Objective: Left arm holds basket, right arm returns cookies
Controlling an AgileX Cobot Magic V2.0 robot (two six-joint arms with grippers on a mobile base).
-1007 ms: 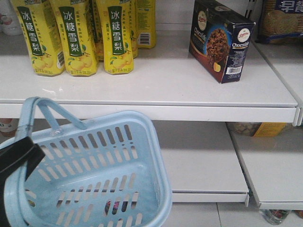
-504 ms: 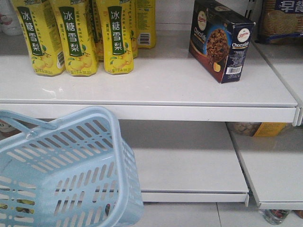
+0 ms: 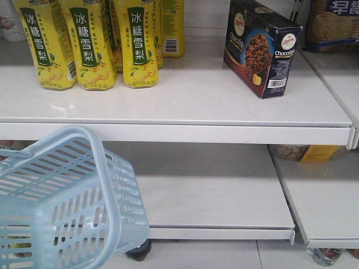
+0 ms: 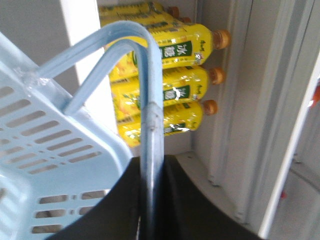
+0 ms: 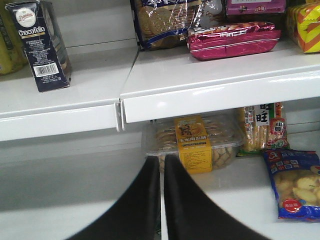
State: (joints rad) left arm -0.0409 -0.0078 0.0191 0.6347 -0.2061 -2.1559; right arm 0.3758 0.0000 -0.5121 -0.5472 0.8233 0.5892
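Your basket [image 3: 67, 202] hangs tilted below the shelf [image 3: 185, 106], handle clamped in the left hand [image 4: 150, 200]; right hand [image 5: 162, 200] is pressed together, empty; cookies [image 3: 259, 47], light, crushable, stand shelved—grip flat sides.

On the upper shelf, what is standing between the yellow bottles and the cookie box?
Nothing. In the front-facing view, only bare white shelf lies between the yellow bottles and the cookies.
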